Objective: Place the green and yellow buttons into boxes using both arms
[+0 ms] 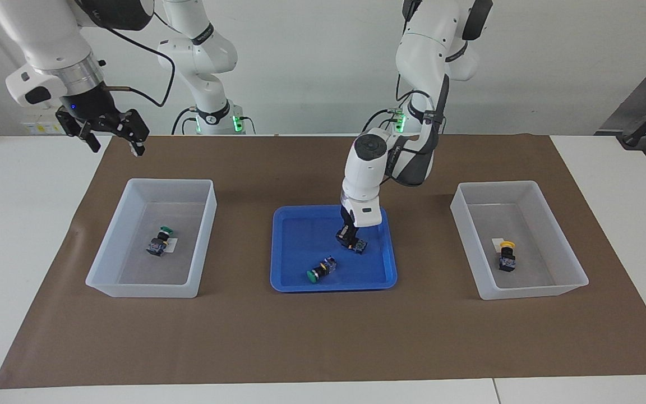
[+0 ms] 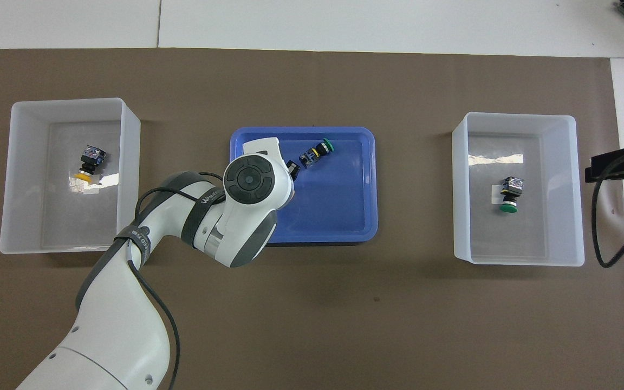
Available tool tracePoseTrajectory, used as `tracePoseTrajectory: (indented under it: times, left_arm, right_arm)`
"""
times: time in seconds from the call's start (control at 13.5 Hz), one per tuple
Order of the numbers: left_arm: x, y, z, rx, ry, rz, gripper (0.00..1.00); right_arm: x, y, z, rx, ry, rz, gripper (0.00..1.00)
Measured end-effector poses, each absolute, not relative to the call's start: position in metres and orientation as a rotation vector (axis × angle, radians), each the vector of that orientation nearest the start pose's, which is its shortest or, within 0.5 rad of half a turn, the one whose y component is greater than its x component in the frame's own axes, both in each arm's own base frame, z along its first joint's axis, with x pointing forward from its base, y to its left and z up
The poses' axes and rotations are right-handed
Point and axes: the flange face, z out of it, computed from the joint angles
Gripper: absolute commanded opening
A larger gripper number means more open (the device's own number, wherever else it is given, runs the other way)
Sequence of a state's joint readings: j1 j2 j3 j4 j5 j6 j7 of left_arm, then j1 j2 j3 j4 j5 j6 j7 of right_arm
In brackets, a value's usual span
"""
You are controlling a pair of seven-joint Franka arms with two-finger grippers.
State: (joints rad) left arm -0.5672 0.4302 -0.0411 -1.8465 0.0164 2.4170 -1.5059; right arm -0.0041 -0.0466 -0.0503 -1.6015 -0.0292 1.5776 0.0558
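A robotics lab: two white robot arms [image 1: 413, 84] are mounted at a white worktop [image 1: 609, 163] covered by a brown mat [image 1: 300, 336], with plain white walls and sorting bins [image 1: 188, 235] laid out for a test.

The blue tray [image 2: 344, 216] sits at frame centre, with a green-capped button [image 2: 317, 151] lying near its upper edge. The left arm [image 2: 193, 227] enters from the lower left and covers the tray's left side. Each box holds one button: yellow button [image 2: 87, 165] at left, green button [image 2: 508, 195] at right.
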Motion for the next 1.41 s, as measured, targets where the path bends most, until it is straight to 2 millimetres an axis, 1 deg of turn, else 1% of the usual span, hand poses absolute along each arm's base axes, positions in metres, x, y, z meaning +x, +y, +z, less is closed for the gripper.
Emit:
tracePoseTrajectory:
  times: [0.3,0.37,0.44,0.52,0.67,0.74,0.81,0.89,0.96,1.04,1.19,1.26,1.41]
  left_arm:
    - [0.539,-0.372,0.307,-2.947,-1.408,-0.109,0.0]
    - [0.541,-0.372,0.31,-2.947,-1.406,-0.115,0.0]
    - [0.545,-0.372,0.317,-2.94,-1.394,-0.124,0.0]
    - [0.55,-0.372,0.328,-2.929,-1.376,-0.133,0.0]
    - [0.563,-0.374,0.359,-2.909,-1.358,-0.142,0.0]
    - [0.572,-0.37,0.375,-2.905,-1.364,-0.152,0.0]
    - [0.582,-0.361,0.39,-2.901,-1.375,-0.164,0.0]
    - [0.594,-0.344,0.407,-2.894,-1.381,-0.17,0.0]
    - [0.604,-0.323,0.424,-2.884,-1.371,-0.166,0.0]
    - [0.613,-0.298,0.44,-2.876,-1.34,-0.151,0.0]
    - [0.627,-0.252,0.472,-2.878,-1.242,-0.115,0.0]
    - [0.632,-0.23,0.481,-2.883,-1.19,-0.095,0.0]
    - [0.642,-0.187,0.489,-2.913,-1.057,-0.058,0.0]
  right_arm:
    - [0.539,-0.033,0.635,-3.165,0.175,-0.029,1.0]
    - [0.539,-0.033,0.634,-3.165,0.175,-0.028,1.0]
    - [0.539,-0.033,0.633,-3.165,0.175,-0.024,1.0]
    - [0.539,-0.033,0.632,-3.165,0.174,-0.02,1.0]
    - [0.539,-0.033,0.631,-3.165,0.174,-0.017,1.0]
    - [0.539,-0.033,0.631,-3.165,0.174,-0.017,1.0]
    - [0.539,-0.033,0.631,-3.165,0.174,-0.017,1.0]
    - [0.539,-0.032,0.631,-3.164,0.183,-0.017,1.0]
    - [0.54,-0.027,0.631,-3.162,0.218,-0.025,1.0]
    - [0.543,-0.014,0.629,-3.157,0.268,-0.046,1.0]
    - [0.553,0.024,0.621,-3.142,0.326,-0.11,1.0]
    - [0.561,0.047,0.612,-3.132,0.349,-0.14,1.0]
    - [0.58,0.096,0.587,-3.101,0.417,-0.197,1.0]
